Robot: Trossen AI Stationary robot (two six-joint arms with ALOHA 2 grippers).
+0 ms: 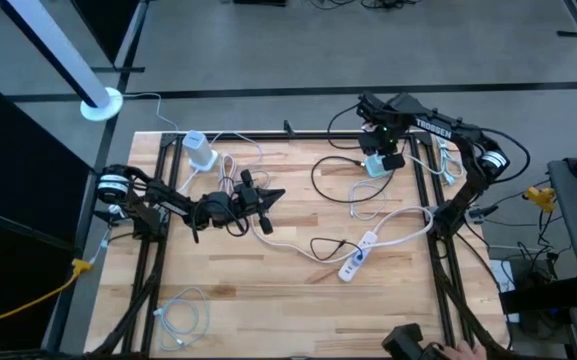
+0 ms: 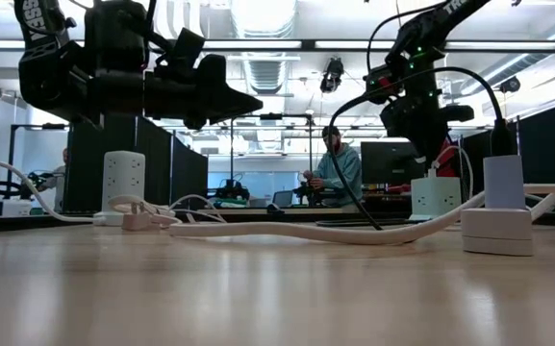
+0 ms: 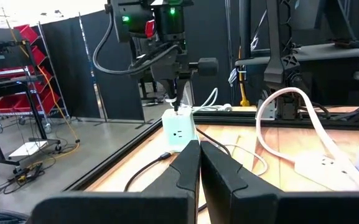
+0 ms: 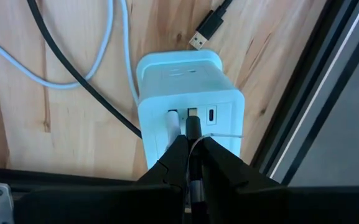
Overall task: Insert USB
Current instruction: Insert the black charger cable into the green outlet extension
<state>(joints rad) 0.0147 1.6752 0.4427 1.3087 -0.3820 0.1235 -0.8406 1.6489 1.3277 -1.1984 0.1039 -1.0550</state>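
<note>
USB plug (image 4: 193,124): black, at white charger block (image 4: 188,102) port.
Right gripper (image 4: 193,155): clenched on plug.
Left gripper (image 3: 199,163): clenched, empty.
Label: "TROSSEN" on right arm (image 1: 434,125).

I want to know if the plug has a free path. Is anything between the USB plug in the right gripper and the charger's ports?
Nothing visible. The right gripper holds the black plug right at the charger, by a port beside an occupied one.

charger block (image 4: 182,93): pale blue-white | cable (image 4: 73,81): black | USB plug (image 4: 193,127): black | table (image 4: 17,106): light wood grain
</note>
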